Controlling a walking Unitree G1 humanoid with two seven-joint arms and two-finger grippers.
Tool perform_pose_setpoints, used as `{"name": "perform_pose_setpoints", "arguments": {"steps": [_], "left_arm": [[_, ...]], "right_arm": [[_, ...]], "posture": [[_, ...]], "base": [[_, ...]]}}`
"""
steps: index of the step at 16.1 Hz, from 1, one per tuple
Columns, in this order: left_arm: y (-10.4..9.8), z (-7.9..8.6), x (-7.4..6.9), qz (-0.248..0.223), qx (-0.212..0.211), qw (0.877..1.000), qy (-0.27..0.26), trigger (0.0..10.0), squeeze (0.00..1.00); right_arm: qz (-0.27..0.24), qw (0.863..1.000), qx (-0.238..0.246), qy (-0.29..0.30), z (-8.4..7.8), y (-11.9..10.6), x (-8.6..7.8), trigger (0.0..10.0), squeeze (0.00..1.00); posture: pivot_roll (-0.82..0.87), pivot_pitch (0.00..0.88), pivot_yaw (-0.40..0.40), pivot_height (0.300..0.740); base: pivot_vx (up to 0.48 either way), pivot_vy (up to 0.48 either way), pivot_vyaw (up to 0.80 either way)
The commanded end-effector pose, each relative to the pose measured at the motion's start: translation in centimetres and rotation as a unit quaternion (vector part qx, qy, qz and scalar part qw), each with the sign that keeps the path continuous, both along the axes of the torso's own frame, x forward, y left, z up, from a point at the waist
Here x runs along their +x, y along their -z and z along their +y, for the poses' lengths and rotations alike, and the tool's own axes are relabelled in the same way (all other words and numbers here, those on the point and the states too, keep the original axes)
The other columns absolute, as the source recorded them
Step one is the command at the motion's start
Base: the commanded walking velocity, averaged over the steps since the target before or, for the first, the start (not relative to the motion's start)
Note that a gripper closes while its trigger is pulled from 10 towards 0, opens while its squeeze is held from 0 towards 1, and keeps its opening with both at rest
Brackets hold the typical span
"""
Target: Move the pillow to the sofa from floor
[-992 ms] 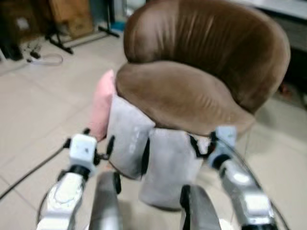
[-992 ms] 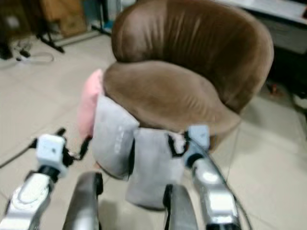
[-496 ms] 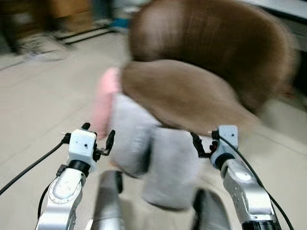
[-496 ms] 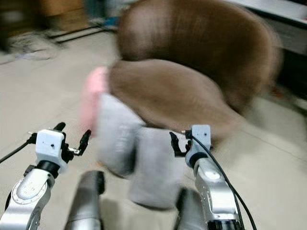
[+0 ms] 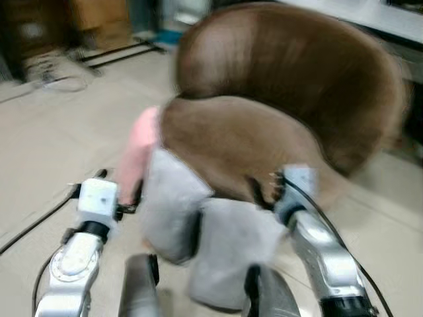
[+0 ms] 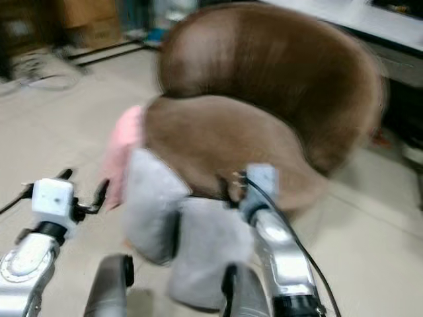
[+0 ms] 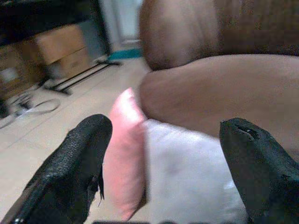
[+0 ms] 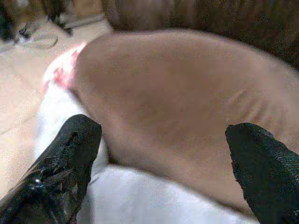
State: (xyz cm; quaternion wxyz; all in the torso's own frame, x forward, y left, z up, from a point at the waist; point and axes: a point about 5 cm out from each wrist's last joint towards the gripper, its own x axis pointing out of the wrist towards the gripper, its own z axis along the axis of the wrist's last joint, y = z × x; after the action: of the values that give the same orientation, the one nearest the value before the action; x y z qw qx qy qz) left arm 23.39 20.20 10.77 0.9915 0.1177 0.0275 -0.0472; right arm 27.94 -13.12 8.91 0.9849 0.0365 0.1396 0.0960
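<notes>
— since the earlier frame, what has moved?
— both arms. the right gripper has risen and now hovers short of the front edge of the brown sofa seat; a second ago it was lower, in front of the grey pillows. the left gripper has shifted slightly outward and up, and is now just beside the pink pillow. the whole head view has also shifted and is blurred, so the camera itself moved.

— pose of the arms?
— both silver forearms reach forward and up from the bottom of the head view, wrists level, left arm on the left, right arm on the right, well apart.

— finger state?
— left wrist view: the two black fingers stand wide apart, nothing between them. right wrist view: the fingers likewise stand wide apart, with the seat cushion showing between them.

— location of the pillows?
— on the tiled floor, leaning upright against the sofa front. the pink pillow is at the robot's left corner of the seat; a grey pillow touches it, and a second grey pillow stands beside that one. neither gripper holds any of them.

— other items?
— a black cable runs through the air to the left wrist.
</notes>
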Motion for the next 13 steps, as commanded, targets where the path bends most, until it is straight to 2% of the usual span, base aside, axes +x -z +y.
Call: {"name": "perform_pose_setpoints", "arguments": {"steps": [1, 7, 10, 13], "left_arm": [[0.2, -1.3, 0.0, 0.004, -0.003, 1.000, 0.019, 10.0, 0.00], [0.7, -2.2, -0.1, 0.036, 0.011, 0.994, 0.099, 10.0, 0.00], [0.8, -2.2, 0.2, 0.051, 0.018, 0.989, 0.136, 10.0, 0.00], [0.7, -2.2, 0.4, 0.053, 0.033, 0.985, 0.161, 10.0, 0.00]], "right_arm": [[0.025, 0.999, -0.019, 0.024, -2.1, 1.1, -0.6, 10.0, 0.00], [0.052, 0.998, -0.005, -0.029, -1.9, 2.1, -0.1, 10.0, 0.00], [0.081, 0.995, 0.038, -0.042, -0.9, 3.6, 1.0, 10.0, 0.00], [0.090, 0.993, 0.051, -0.053, 0.0, 4.1, 2.2, 10.0, 0.00]], "posture": [[0.06, 0.000, -0.089, 0.488], [0.06, 0.000, -0.085, 0.438], [0.06, 0.000, -0.075, 0.408], [0.08, 0.000, -0.078, 0.383]], "base": [[0.000, 0.000, 0.00], [0.000, 0.000, 0.00], [0.000, 0.000, 0.00], [0.000, 0.000, 0.00]]}}
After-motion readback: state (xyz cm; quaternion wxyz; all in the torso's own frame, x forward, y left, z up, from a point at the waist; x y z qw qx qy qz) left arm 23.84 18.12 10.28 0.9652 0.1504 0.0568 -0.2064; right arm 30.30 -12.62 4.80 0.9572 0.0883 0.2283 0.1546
